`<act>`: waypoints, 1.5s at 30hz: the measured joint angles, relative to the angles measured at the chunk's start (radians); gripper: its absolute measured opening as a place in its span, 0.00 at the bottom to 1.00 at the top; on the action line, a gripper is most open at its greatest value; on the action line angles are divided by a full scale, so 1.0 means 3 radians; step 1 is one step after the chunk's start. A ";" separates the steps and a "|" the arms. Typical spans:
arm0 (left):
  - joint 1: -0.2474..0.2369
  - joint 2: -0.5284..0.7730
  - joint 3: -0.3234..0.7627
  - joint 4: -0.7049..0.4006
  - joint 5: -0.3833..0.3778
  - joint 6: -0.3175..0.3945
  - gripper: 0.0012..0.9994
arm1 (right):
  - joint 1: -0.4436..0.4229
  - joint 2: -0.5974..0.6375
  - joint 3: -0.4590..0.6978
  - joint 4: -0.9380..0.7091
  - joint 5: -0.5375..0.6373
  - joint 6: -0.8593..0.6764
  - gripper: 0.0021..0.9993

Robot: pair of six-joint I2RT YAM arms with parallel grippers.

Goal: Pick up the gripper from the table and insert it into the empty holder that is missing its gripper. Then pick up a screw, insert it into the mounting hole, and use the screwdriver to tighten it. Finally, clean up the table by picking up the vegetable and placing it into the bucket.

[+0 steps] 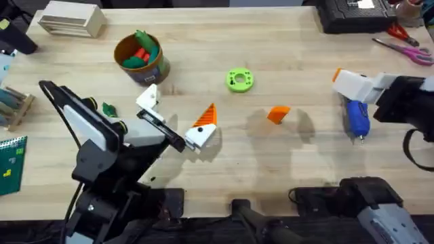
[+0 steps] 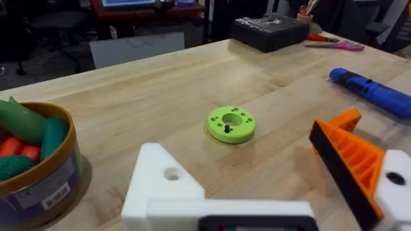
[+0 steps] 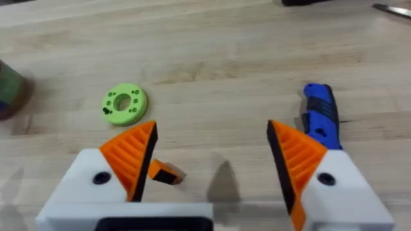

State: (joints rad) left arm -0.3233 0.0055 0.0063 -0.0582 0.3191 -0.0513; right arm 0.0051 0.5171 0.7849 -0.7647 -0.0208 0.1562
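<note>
A small orange wedge lies on the table's middle right; it also lies on the wood beyond my right fingers. My left gripper is open and holds nothing. One side of it is the bare white holder, the other an orange-tipped finger. My right gripper hangs open and empty over the table's right side. The blue screwdriver lies just below it. The bucket holds several vegetables. One small green vegetable lies beside my left arm.
A flat green ring with a small dark piece in it lies mid-table. Red-handled scissors and a black box sit at the far right. A white box is far left.
</note>
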 joint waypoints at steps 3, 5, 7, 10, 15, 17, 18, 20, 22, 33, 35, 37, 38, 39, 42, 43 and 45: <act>0.0000 -0.0001 0.0000 -0.0001 0.0000 0.0000 0.99 | 0.0000 0.0000 0.0000 0.0000 0.0000 0.0000 0.99; 0.0000 0.0000 0.0000 0.0000 0.0000 0.0000 0.99 | 0.0000 0.0000 0.0000 0.0000 0.0000 0.0000 0.99; 0.0000 0.0000 0.0000 -0.0001 0.0000 0.0000 0.99 | 0.0000 0.0000 0.0000 0.0000 0.0000 0.0000 0.99; 0.0000 0.0000 0.0000 0.0000 0.0000 0.0001 0.99 | 0.0000 0.0000 0.0000 0.0000 0.0000 0.0000 0.99; 0.0000 -0.0001 0.0000 0.0003 0.0028 0.0001 0.99 | 0.0001 0.0000 0.0000 0.0001 0.0000 0.0000 0.99; 0.0000 -0.0001 0.0000 0.0007 0.0100 0.0001 0.99 | 0.0000 0.0000 0.0000 0.0004 -0.0001 0.0000 0.99; 0.0000 0.0000 0.0000 0.0007 0.0144 0.0002 0.99 | 0.0000 0.0000 0.0000 0.0004 0.0000 0.0000 0.99; 0.0000 -0.0001 0.0000 0.0009 0.0268 0.0004 0.99 | 0.0000 0.0000 0.0000 0.0005 -0.0001 0.0001 0.99; 0.0000 0.0000 0.0000 0.0015 0.0404 0.0009 0.99 | 0.0000 0.0000 0.0000 0.0005 -0.0005 0.0005 0.99; 0.0000 0.0000 0.0000 0.0009 0.1164 0.0011 0.99 | 0.0005 0.0033 0.0000 -0.0028 -0.0133 -0.0026 0.99; 0.0000 -0.0001 0.0000 0.0007 0.1280 0.0011 0.99 | 0.0049 0.0134 0.0014 -0.0129 -0.0231 -0.0201 0.99; 0.0000 -0.0001 0.0000 0.0002 0.1383 0.0010 0.99 | 0.0134 0.0294 0.0057 -0.0275 -0.0293 -0.0352 0.99; 0.0000 0.0000 0.0000 -0.0001 0.1425 0.0010 0.99 | 0.0183 0.0375 0.0087 -0.0342 -0.0314 -0.0419 0.99; 0.0000 0.0000 0.0000 -0.0004 0.1459 0.0009 0.99 | 0.0255 0.0485 0.0140 -0.0436 -0.0334 -0.0507 0.99; 0.0000 -0.0001 0.0000 -0.0021 0.1551 0.0008 0.99 | 0.0712 0.0993 0.0374 -0.0668 -0.0269 -0.0853 0.99; 0.0000 0.0000 0.0000 -0.0022 0.1569 0.0009 0.99 | 0.0830 0.1099 0.0400 -0.0666 -0.0232 -0.0915 0.99; 0.0000 -0.0001 0.0000 -0.0024 0.1584 0.0009 0.99 | 0.1021 0.1269 0.0415 -0.0666 -0.0136 -0.1016 0.99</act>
State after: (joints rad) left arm -0.3233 0.0051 0.0063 -0.0654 0.7944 -0.0486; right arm 0.3114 0.8978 0.9094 -0.9646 -0.0617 -0.1486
